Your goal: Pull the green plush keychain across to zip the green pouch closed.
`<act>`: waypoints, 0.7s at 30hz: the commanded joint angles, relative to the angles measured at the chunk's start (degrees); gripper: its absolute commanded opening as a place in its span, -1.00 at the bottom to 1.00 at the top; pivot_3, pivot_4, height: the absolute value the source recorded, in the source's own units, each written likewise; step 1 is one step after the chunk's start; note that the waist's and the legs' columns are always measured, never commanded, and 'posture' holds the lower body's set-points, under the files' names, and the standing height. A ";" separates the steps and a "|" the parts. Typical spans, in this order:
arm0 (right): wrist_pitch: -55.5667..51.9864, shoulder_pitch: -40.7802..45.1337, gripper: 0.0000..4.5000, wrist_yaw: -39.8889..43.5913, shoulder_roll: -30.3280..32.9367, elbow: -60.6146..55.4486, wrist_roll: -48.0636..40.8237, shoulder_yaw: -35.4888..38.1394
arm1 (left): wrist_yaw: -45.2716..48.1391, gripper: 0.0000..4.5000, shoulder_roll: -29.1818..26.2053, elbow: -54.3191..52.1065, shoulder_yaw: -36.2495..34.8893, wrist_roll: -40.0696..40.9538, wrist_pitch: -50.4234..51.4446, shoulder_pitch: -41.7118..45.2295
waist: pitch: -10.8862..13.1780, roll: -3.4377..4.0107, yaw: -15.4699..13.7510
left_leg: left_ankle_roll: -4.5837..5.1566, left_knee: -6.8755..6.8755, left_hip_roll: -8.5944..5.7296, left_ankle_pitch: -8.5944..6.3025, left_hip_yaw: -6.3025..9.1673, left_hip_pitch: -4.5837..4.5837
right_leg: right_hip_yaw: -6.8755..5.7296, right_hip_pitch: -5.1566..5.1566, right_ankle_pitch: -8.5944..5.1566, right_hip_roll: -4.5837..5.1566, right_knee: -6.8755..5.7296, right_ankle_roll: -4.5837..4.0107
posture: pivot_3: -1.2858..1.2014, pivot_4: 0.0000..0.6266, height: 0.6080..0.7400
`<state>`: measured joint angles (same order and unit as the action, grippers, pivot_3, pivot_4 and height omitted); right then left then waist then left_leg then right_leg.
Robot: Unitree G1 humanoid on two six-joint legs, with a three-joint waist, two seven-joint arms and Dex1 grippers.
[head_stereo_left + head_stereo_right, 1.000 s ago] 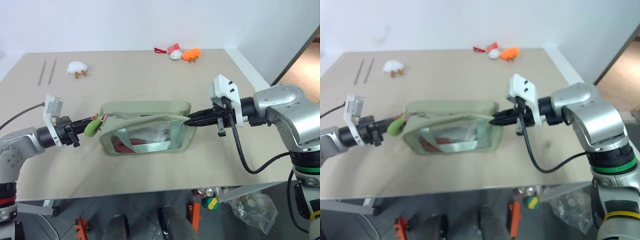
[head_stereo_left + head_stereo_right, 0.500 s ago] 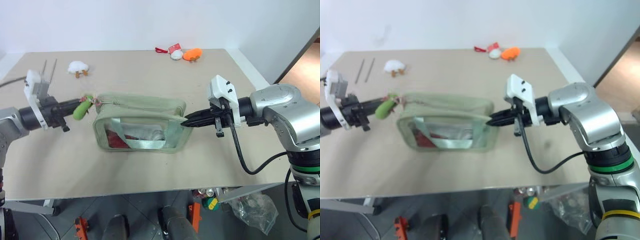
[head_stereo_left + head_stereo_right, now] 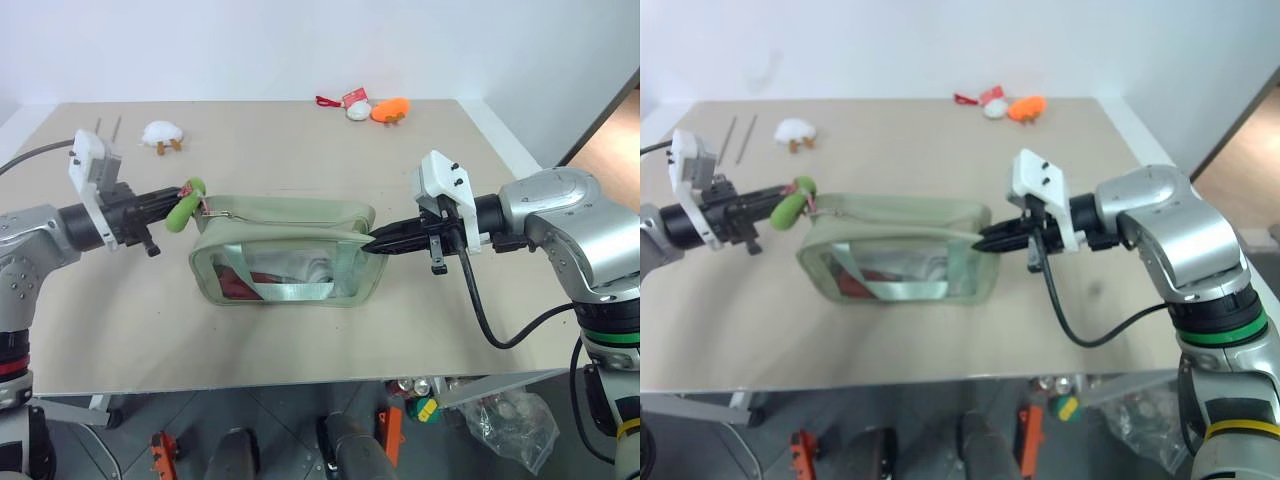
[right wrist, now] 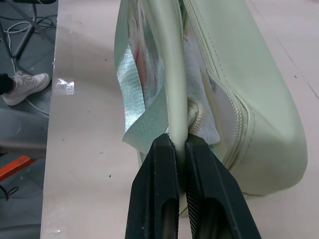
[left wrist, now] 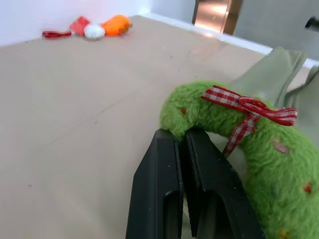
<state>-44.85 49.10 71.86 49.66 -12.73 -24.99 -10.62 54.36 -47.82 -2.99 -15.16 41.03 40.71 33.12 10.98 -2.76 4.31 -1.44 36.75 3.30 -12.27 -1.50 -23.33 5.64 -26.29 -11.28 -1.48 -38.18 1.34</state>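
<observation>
Pinching the green plush keychain (image 3: 184,208) at its near end, the left gripper (image 3: 160,207) sits at the left of the head views with its two black fingers (image 5: 172,184) closed on the plush, as the left wrist view shows close up. The keychain lies just off the pouch's upper-left corner, its long axis slanting from lower left to upper right, and a red-and-white checked ribbon bow is tied round it. The green pouch (image 3: 290,255) lies in the middle of the frame on the table (image 3: 300,340), its long axis running left to right, clear front panel facing the camera with red items behind it. At the pouch's right end, the right gripper (image 3: 378,242) is clamped on a pale green edge of the pouch, which the right wrist view shows running between its closed fingers (image 4: 159,184). No writing or brand can be read on either. A white plush toy (image 3: 161,134) lies at upper left, an orange plush toy (image 3: 390,108) at upper centre.
</observation>
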 commanded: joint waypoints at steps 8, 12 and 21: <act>0.40 1.31 -1.00 -0.39 0.00 -0.73 -0.46 1.49 | 3.17 -0.99 2.46 -5.19 8.13 -1.94 -3.55 11.44 | 0.00 0.00 0.13 | 0.00 0.00 -0.01 0.00 -0.01 0.02 | 0.05 0.00 0.01 -0.02 0.00 0.02 | 0.03 -0.52 1.00; 0.17 1.04 -1.00 -0.72 0.13 -1.06 -0.66 1.77 | 5.39 -0.99 3.11 -5.61 12.31 -4.30 -4.84 12.80 | 0.00 0.00 0.10 | 0.00 0.00 -0.01 0.00 0.02 0.01 | 0.04 0.00 0.02 -0.03 -0.01 0.01 | 0.03 -0.52 1.00; -0.21 0.61 -1.00 -1.57 0.27 -1.67 -1.17 2.01 | 8.46 0.20 5.14 -1.92 15.73 -7.07 -5.69 15.45 | 0.00 0.00 0.07 | 0.00 0.02 -0.02 0.00 0.01 0.00 | 0.04 0.01 0.02 -0.03 -0.01 0.02 | 0.03 -0.52 1.00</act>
<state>-45.14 49.10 70.74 49.47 -12.81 -25.57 -10.63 62.48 -42.84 -4.95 1.28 34.20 36.22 47.17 10.98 -2.76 4.38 -1.43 36.77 3.28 -12.27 -1.49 -23.33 5.68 -26.28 -11.27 -1.51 -38.18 1.36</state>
